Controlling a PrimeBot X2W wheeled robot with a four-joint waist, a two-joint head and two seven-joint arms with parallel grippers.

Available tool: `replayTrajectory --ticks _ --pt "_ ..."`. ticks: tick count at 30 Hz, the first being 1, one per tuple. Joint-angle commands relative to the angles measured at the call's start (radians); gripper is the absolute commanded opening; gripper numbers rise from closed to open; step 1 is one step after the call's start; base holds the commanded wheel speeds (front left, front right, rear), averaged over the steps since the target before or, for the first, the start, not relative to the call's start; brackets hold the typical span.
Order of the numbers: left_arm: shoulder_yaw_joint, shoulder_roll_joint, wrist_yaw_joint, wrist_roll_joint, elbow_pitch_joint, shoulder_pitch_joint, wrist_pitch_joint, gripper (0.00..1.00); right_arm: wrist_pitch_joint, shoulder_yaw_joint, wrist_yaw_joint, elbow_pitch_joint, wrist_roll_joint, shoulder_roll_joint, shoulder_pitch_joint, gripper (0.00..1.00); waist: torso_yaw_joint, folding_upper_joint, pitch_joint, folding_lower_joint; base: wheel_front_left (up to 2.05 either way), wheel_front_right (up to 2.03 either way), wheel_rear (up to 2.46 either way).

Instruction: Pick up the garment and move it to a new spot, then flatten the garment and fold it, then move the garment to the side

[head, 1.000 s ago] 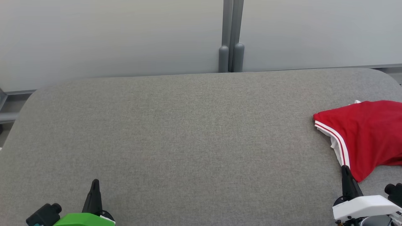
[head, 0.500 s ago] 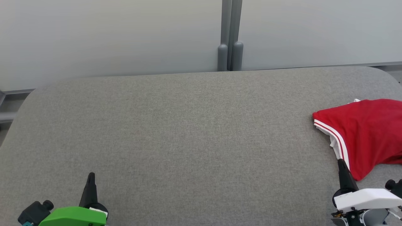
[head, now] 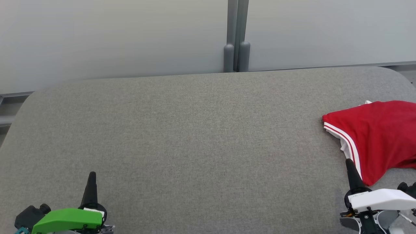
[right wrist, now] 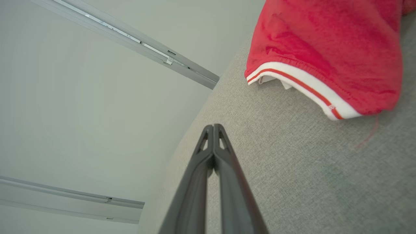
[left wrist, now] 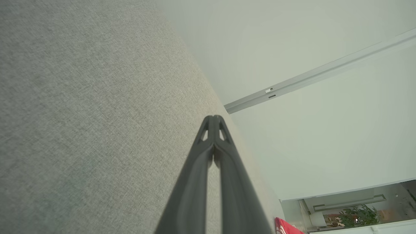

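1. Presently, the red garment (head: 377,136) with white-and-red striped trim is seen lying rumpled at the right edge of the grey fabric tabletop (head: 195,136), partly cut off by the head view's border.
2. The right claw (head: 349,162) is closed, its two dark fingers pressed together with nothing held. Its tip is seen just beside the garment's striped hem.
3. The left claw (head: 92,175) is likewise closed and empty, placed over bare tabletop at the lower left, well apart from the garment.
4. Pale wall panels (head: 113,39) are seen behind the tabletop.
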Motion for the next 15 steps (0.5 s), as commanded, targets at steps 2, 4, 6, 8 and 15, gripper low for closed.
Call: replayTrajectory --ticks 2,4,6,8,15 --pt "0.01 0.002 -0.002 -0.041 -0.015 -0.028 0.009 0.0 0.011 0.004 0.001 -0.004 0.046 -0.008 -0.025 0.0 -0.001 0.0061 0.001 0.0 0.0 0.0 0.0" --pt "0.011 0.002 -0.002 -0.052 -0.016 -0.029 0.011 0.0 0.013 0.005 0.001 -0.004 0.058 -0.008 -0.027 0.0 -0.001 0.0062 0.002 0.0 0.0 0.0 0.0" --pt "0.013 0.002 -0.002 -0.069 -0.017 -0.031 0.017 0.0 0.018 0.006 0.001 -0.003 0.08 -0.008 -0.03 0.0 -0.002 0.0064 0.002 0.0 0.0 0.0 0.0" --pt "0.015 0.002 -0.002 -0.09 -0.018 -0.035 0.021 0.0 0.023 0.008 0.001 -0.002 0.104 -0.009 -0.035 0.0 -0.003 0.0066 0.003 0.0 0.0 0.0 0.0" --pt "0.021 0.001 -0.002 -0.155 -0.023 -0.044 0.039 0.0 0.04 0.013 0.001 0.0 0.18 -0.01 -0.045 0.0 -0.006 0.0072 0.006 0.0 0.0 0.0 0.0"
